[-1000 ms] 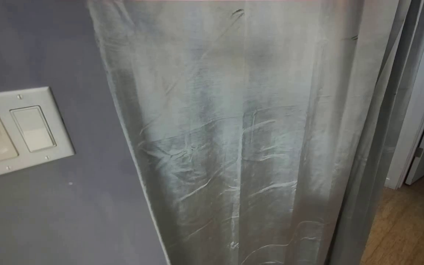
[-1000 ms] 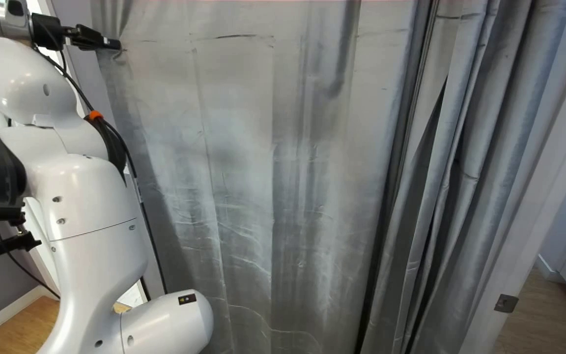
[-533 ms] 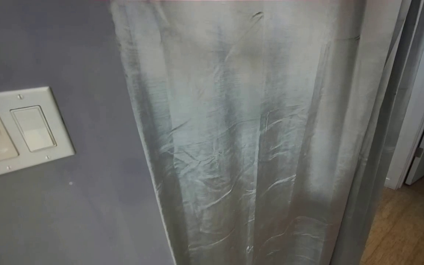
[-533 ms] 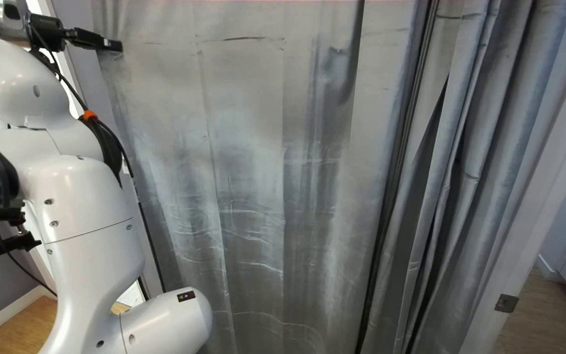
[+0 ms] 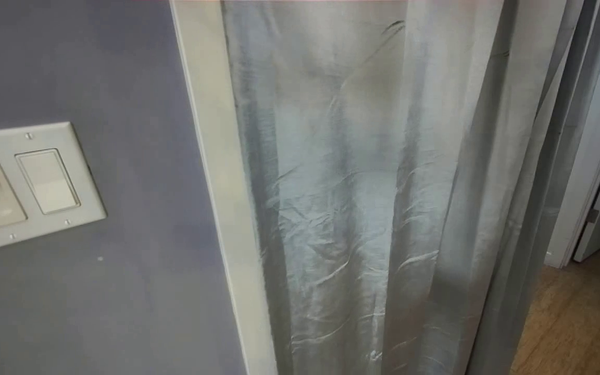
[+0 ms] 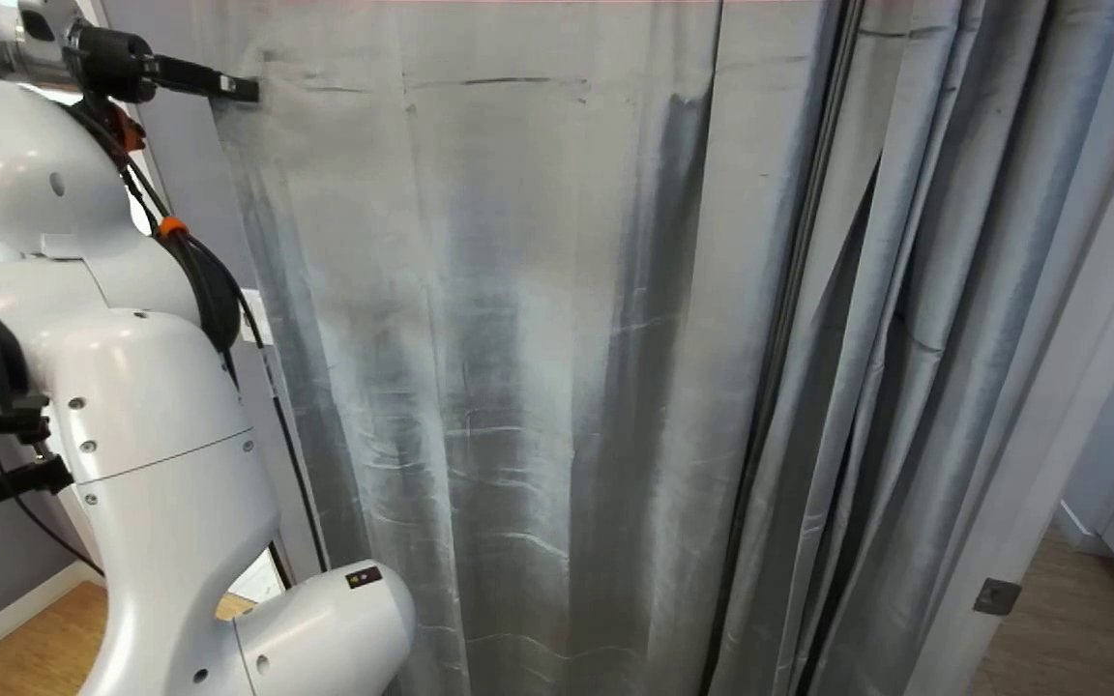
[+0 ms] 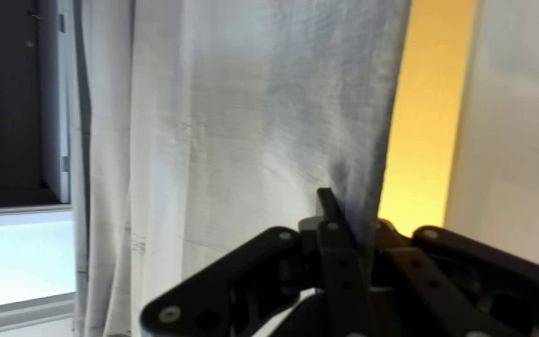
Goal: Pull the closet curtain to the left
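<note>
One gray wall [image 5: 138,156] stands leftmost in an exterior view; beside it a pale strip [image 5: 229,182] has just come bare; then hangs the curtain [image 5: 362,208], its left edge shifted rightward and, in the wrist view, pinched by the gripper [image 7: 356,210]: the pull seems begun.
</note>
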{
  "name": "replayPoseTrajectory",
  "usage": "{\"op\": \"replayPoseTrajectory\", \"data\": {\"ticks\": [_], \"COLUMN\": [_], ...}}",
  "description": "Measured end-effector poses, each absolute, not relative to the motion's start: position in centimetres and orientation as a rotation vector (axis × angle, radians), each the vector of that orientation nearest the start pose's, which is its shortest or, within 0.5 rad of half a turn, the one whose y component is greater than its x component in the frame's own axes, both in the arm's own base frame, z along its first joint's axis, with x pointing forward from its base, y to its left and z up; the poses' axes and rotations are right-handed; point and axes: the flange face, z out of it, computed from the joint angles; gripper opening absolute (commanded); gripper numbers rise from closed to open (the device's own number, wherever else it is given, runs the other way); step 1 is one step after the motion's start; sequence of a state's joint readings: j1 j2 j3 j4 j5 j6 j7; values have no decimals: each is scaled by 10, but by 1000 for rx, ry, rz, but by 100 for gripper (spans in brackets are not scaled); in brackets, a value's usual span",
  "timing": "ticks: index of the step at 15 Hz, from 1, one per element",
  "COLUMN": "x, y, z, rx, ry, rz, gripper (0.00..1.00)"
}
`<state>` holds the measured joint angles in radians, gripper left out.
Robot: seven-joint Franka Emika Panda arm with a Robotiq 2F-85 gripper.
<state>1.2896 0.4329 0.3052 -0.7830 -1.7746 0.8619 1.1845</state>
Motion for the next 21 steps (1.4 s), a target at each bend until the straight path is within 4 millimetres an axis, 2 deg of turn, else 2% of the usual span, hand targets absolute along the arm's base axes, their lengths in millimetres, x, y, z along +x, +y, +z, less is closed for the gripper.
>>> {"op": "replayPoseTrajectory", "data": {"ticks": [1,4,5,7,9,13,17,21], "x": [199,222,228,234,233,210,181,168], "y": [510,491,488,488,492,511,529,524], "z": [809,814,815,812,808,800,802,806], "rx": [1965,1937,1925,1921,1938,2056,2243,2378], "ry": [-752,-867,-893,-918,-916,-838,-714,-649], "rz": [1553,1488,1477,1463,1452,1446,1451,1357], "gripper": [5,7,31,33,46,73,99,100]}}
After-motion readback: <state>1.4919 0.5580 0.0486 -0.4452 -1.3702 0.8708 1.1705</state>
